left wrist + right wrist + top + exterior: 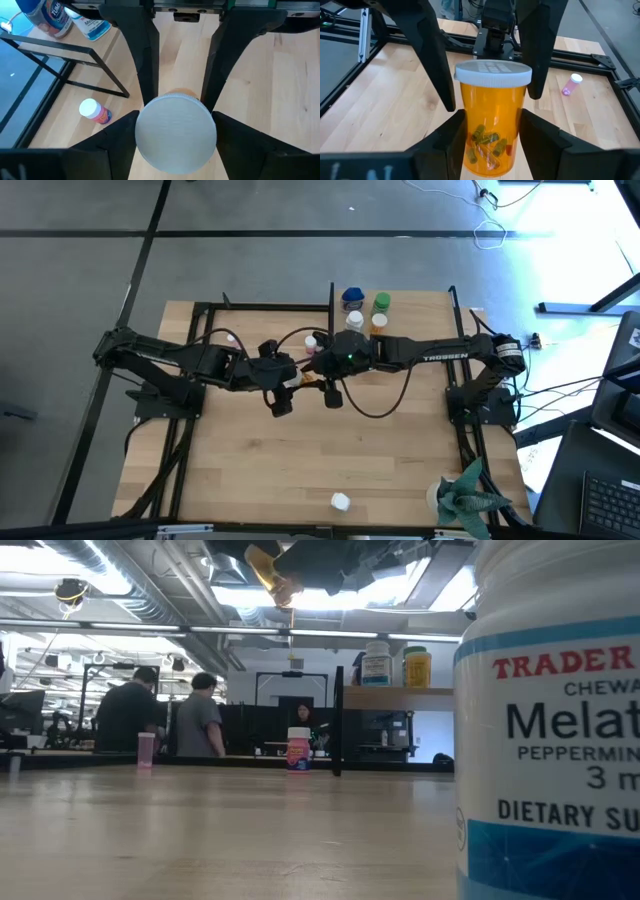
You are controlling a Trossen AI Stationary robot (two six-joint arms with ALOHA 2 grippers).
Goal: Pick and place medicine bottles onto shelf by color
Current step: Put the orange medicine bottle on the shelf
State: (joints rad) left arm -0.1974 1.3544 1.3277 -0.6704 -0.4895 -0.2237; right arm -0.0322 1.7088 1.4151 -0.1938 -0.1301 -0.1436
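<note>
Jaws of both grippers clamp one orange bottle (492, 120) above bare mid-table boards.

Four bottles (366, 302) stand on the shelf (420, 305), another bottle (341, 501) seemingly near the table's (250, 470) front edge

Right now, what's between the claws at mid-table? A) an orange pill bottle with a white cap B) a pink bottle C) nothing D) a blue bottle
A: the right wrist view shows the orange pill bottle with its white cap and capsules inside, held between dark fingers; the left wrist view shows the same cap end-on.
</note>
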